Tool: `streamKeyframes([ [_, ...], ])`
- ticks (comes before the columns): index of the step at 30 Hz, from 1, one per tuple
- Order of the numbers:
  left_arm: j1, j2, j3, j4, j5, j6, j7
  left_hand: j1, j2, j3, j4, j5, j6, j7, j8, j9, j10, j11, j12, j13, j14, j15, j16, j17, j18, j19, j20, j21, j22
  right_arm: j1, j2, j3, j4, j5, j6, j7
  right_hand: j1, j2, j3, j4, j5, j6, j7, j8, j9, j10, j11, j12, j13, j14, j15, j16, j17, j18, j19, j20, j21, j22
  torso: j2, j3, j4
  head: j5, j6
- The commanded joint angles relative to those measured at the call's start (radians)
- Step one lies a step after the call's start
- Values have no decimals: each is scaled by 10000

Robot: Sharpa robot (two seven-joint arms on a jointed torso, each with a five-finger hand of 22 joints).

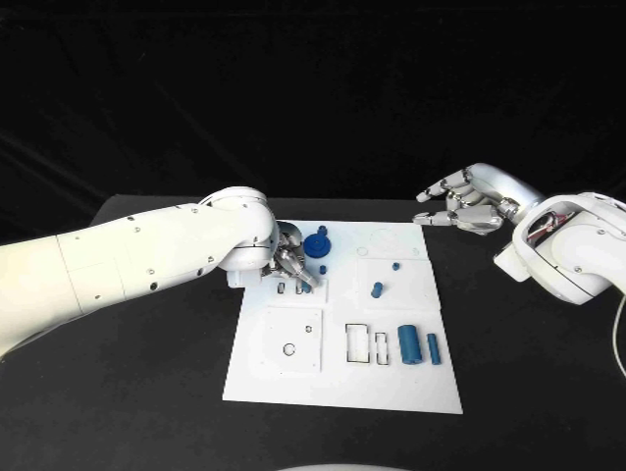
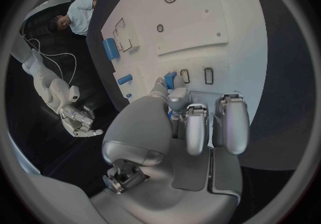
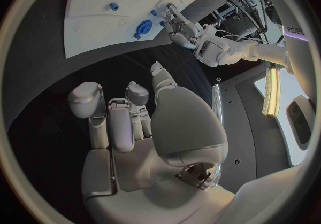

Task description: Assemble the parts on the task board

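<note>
Task board [image 1: 344, 378] is lying flat in the middle of the black table [image 1: 130, 392], a white plate carrying several blue parts. Left hand [image 1: 293, 265] is reaching over the board's far left area, and its fingertips [image 2: 170, 86] are closing around a small blue part [image 2: 170, 78] above the board surface, beside 2 small rectangular slots [image 2: 197, 76]. A round blue part [image 1: 318, 245] is sitting on the board just beyond that hand. 2 blue cylinders [image 1: 418, 345] are lying side by side near the board's right edge, next to a pair of narrow rectangular recesses [image 1: 367, 343], and 2 smaller blue pieces [image 1: 381, 285] are resting nearer the board's middle. Right hand [image 1: 464, 203] is hovering above the table off the board's far right corner, well apart from every part, holding nothing, with its fingers loosely curved and separated.
</note>
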Motion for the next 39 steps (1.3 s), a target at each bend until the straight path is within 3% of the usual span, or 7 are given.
streamKeyframes([
  [1, -37, 15, -44, -39, 12, 227, 4, 160, 19, 218, -65, 59, -117, -7, -90, -34, -82, -42, -83, -44, 1070, -62, 24, 2628, -161, 142, -76, -17, 344, -10, 13, 1, -6, -66, 120, -30, 40, 75, -42, 0, 36, 41, -29, 62, 2, 2, -50, -17, -8, 524, -77, -35, 212, 196, -16, -59, -48, -14, -1, -3, 4, 11, -3],
  [11, -39, -99, -44, 7, 300, -29, 33, 602, -639, 2568, -697, 655, -202, 151, -772, -363, -387, 76, -683, -519, 1070, 19, 24, 2628, -151, 118, -8, -51, 327, -14, 40, 0, 5, -30, 129, -20, 28, 85, -58, 17, 56, 47, -31, 70, 3, 24, -50, 19, 19, 530, -77, -23, 233, 193, -5, -60, -41, 4, -2, -3, 5, 55, -41],
  [14, -43, -203, -37, 59, 425, -369, 78, 196, -1248, 4326, -995, 713, -134, 261, -770, -289, -286, 141, -764, -576, 1070, 118, 24, 2628, -159, 139, 54, -14, 405, -16, 45, 0, 12, -15, 106, -3, 25, 93, -62, 23, 64, 49, -32, 73, 3, 21, -51, 11, 10, 528, -78, -30, 223, 194, -8, -61, -47, -6, 6, 6, 1, 82, -47],
  [15, -45, -246, -33, 83, 478, -506, 96, -453, -1745, 5650, -1094, 672, -74, 432, -676, -159, -177, 91, -764, -582, 1070, 154, 24, 2628, -164, 149, 90, 5, 443, -16, 47, 0, 14, -10, 101, 0, 25, 93, -62, 23, 64, 49, -32, 73, 3, 21, -51, 11, 10, 528, -78, -30, 223, 194, -8, -61, -47, -6, 7, 5, 6, 70, -42],
  [17, -49, -340, -27, 144, 588, -805, 131, -757, -1939, 6396, -1257, 730, -70, 283, -568, -34, -108, 134, -719, -544, 1070, 161, 24, 2628, -168, 163, 86, 28, 490, -16, 50, 0, 13, -3, 95, 5, 25, 93, -62, 23, 64, 49, -32, 73, 3, 21, -51, 11, 10, 528, -78, -30, 223, 194, -8, -61, -47, -6, 5, 3, 12, 53, -36],
  [24, -82, -670, -18, 404, 837, -1773, 189, -1586, -2491, 7547, -1571, 2069, -47, 246, -184, 339, -138, 132, -948, -816, 1070, 82, 24, 2628, -166, 153, 69, 12, 482, -17, 62, 0, 18, 7, 121, 6, 127, 151, -87, 32, 735, 35, -35, 93, -8, -16, -62, -35, -46, 533, -89, -46, 224, 196, 1, -74, -80, -37, 3, 12, 20, 66, -36],
  [39, -255, -868, -42, 665, 330, -1856, 171, -1889, -2629, 7850, -1746, 2328, -62, 209, 1, 516, -15, 95, -856, -744, 1070, 51, 24, 2628, -176, 176, 39, 36, 537, -17, 44, 0, 48, 24, 190, -1, 121, 147, -99, 39, 749, 35, -35, 96, -9, -21, -61, -46, -57, 532, -89, -51, 219, 196, 1, -74, -83, -41, 8, -1, -4, 166, -80],
])
